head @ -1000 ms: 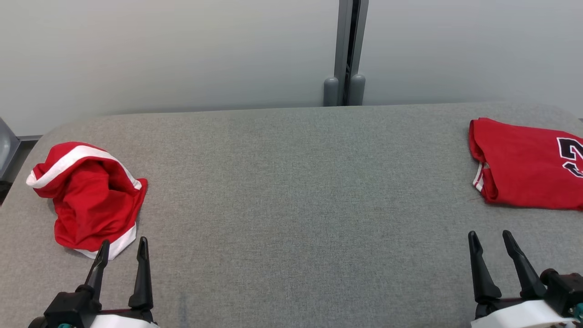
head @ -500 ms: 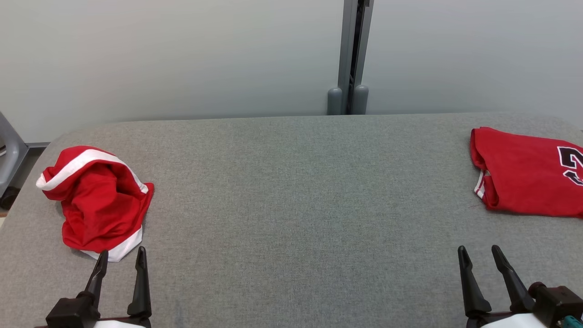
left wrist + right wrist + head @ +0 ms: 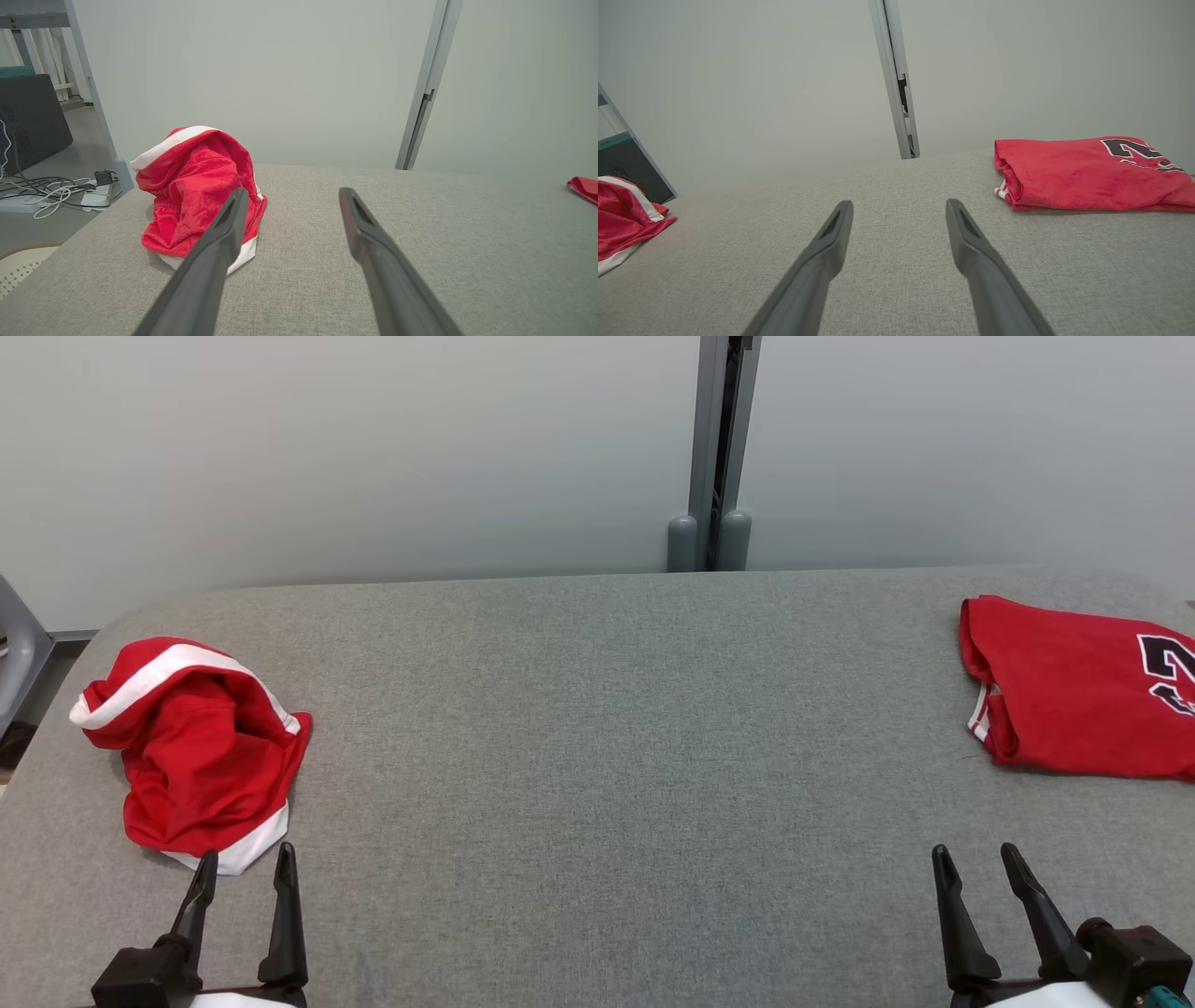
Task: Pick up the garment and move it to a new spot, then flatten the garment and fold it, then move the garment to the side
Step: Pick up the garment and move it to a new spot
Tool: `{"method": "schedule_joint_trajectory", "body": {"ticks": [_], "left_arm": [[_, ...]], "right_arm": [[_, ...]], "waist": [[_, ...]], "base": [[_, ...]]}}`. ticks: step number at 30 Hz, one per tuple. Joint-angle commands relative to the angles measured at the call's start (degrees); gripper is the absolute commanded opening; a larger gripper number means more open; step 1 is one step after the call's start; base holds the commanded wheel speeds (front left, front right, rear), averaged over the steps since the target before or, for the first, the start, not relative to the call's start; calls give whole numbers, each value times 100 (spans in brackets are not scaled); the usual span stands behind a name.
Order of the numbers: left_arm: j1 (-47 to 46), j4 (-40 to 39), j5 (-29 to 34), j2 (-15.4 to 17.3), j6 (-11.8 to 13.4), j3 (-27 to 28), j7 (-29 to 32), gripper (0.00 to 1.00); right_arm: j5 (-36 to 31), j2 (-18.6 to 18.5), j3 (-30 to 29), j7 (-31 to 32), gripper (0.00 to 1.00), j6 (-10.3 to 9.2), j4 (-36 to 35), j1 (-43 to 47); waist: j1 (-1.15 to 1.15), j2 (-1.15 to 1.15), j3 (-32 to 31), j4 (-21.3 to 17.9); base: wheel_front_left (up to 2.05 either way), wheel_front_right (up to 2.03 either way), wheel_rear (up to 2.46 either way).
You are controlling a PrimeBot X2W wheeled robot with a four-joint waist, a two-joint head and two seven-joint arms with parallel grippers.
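Observation:
A crumpled red garment [image 3: 196, 756] with white trim lies in a heap at the table's left end; it also appears in the left wrist view [image 3: 196, 186] and at the left edge of the right wrist view [image 3: 621, 219]. My left gripper [image 3: 246, 855] hovers open just in front of its near hem, and its left finger overlaps the heap in its own view [image 3: 293, 192]. My right gripper [image 3: 974, 851] is open over bare table at the lower right [image 3: 900, 203]. Beyond it and to its right lies a folded red jersey [image 3: 1074, 700] with a dark number [image 3: 1083, 175].
The grey fabric-covered table [image 3: 597, 728] stretches wide between the two garments. A pale wall with a vertical metal post [image 3: 714, 448] stands behind it. Off the left end are a grey frame [image 3: 14, 653] and cables on the floor [image 3: 46, 191].
The head camera has shifted, so the table and both garments sit lower in the picture. Both grippers stay open, and neither garment has moved on the table.

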Motion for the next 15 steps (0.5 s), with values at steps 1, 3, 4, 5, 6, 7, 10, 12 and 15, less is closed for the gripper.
{"method": "schedule_joint_trajectory", "body": {"ticks": [1, 3, 4, 5, 6, 7, 10, 12, 15], "left_arm": [[-34, -14, 18, 28, 28, 13, 1, 100], [-29, -16, 13, 26, 32, 7, 1, 100], [-25, -18, 7, 26, 30, 1, 1, 100], [-21, -18, 6, 25, 31, -6, 1, 100], [-24, -12, 4, 26, 39, -10, 1, 100], [-38, -9, 3, 26, 38, -16, 1, 100], [-102, 20, 3, 29, 62, -23, 1, 100], [-120, 24, 2, 32, 68, -39, 1, 100], [-135, 79, -17, 67, 65, -21, 1, 100]], "right_arm": [[-13, -4, -24, -12, 100, 2, 5, 52], [-15, -2, -20, -12, 100, 2, 5, 63], [-17, -1, -21, -12, 100, 2, 5, 67], [-15, 1, -21, -13, 100, 2, 6, 69], [-9, 2, -23, -13, 100, 2, 6, 69], [-4, 5, -18, -13, 100, 2, 3, 69], [8, 10, -9, -12, 100, 2, -20, 63], [24, 12, -29, -13, 100, 2, -26, 66], [49, 16, -58, -16, 100, 2, -5, 87]], "waist": [[0, 0, -1, 6], [0, 0, -1, 17], [0, 0, 1, 27], [0, 0, 2, 44], [0, 0, 3, 71], [0, 0, 7, 110], [0, 0, 24, 276], [0, 0, 36, 422], [0, 0, 42, 677]], "base": [[0, 0, 0], [0, 0, 0], [0, 0, 0], [0, 0, 0], [0, 0, 0], [0, 0, 0], [0, 0, 0], [0, 0, 0], [0, 0, 0]]}}
